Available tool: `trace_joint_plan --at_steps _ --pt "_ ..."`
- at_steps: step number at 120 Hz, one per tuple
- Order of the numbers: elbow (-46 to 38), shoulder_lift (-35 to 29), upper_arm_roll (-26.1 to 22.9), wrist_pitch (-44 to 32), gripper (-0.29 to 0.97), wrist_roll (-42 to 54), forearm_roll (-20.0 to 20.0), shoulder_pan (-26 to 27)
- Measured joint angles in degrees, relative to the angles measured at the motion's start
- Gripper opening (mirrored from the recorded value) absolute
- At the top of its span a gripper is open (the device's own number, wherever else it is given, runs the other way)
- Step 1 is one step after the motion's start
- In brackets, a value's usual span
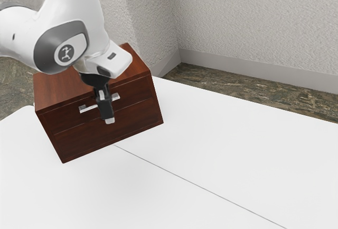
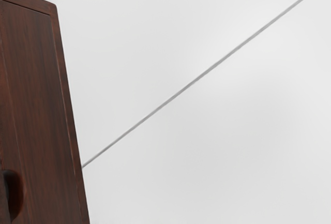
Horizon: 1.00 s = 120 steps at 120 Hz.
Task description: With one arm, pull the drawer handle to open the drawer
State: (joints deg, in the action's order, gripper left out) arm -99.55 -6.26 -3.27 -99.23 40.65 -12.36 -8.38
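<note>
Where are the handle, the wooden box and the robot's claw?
handle [image 1: 87,107]: exterior view, the silver bar's end at that view's left.
wooden box [image 1: 134,113]: exterior view, on its front face.
claw [image 1: 107,113]: exterior view, at its black lower tip.

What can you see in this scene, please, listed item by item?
drawer cabinet: 1, dark reddish-brown wood, on the table toward the exterior view's left
drawer handle: 1, silver, on the cabinet's upper front
table: 1, white, carrying the cabinet
seam: 1, thin grey line, diagonal across the tabletop
floor: dark mottled stone, beyond the table
wall: off-white, textured, at the back
skirting: pale, along the wall's foot
arm: 1, white and grey, entering from the exterior view's upper left
end effector: 1, black, at the drawer handle
</note>
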Motion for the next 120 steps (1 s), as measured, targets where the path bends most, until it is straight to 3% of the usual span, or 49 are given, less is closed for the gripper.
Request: trace_joint_plan --at_steps 15,37,62,120 --pt "-1.13 0.02 1.24 -2.56 0.37 -0.73 -2.32 -0.13" --pt "-1.61 1.24 1.84 -6.3 0.22 -1.49 -5.55 -1.03" --pt "-1.47 2.91 1.87 -9.51 0.17 -1.88 -8.14 -1.55" --pt "-1.02 5.55 1.95 -13.67 0.15 0.65 -8.8 -5.2"
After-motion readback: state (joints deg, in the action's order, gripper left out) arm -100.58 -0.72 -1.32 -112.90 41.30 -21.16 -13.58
